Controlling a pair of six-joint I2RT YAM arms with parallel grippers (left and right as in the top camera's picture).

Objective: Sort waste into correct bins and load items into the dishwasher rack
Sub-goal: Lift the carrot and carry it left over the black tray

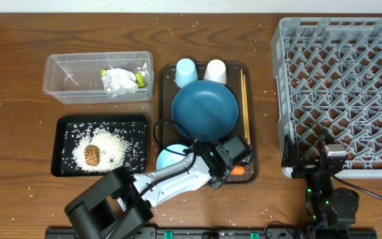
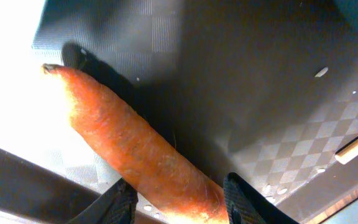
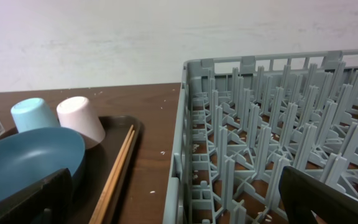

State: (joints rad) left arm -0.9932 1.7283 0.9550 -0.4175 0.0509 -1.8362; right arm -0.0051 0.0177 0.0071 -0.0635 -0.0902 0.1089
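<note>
An orange carrot [image 1: 238,170] [image 2: 135,149] lies on the brown serving tray [image 1: 166,99] at its near right corner. My left gripper [image 1: 235,167] [image 2: 179,202] is part open around the carrot's thick end, a finger at each side. The dark-blue plate [image 1: 204,109], light-blue bowl [image 1: 171,158], light-blue cup [image 1: 186,72], white cup [image 1: 215,71] and chopsticks [image 1: 245,109] also sit on that tray. My right gripper [image 1: 308,164] [image 3: 176,202] stands open and empty at the near left corner of the grey dishwasher rack [image 1: 340,93] [image 3: 260,124].
The clear tub [image 1: 65,79] at the left holds a crumpled wrapper [image 1: 119,79]. In front of it the black tray [image 1: 65,123] holds rice [image 1: 115,143] and a brown lump [image 1: 92,155]. Loose rice grains dot the table.
</note>
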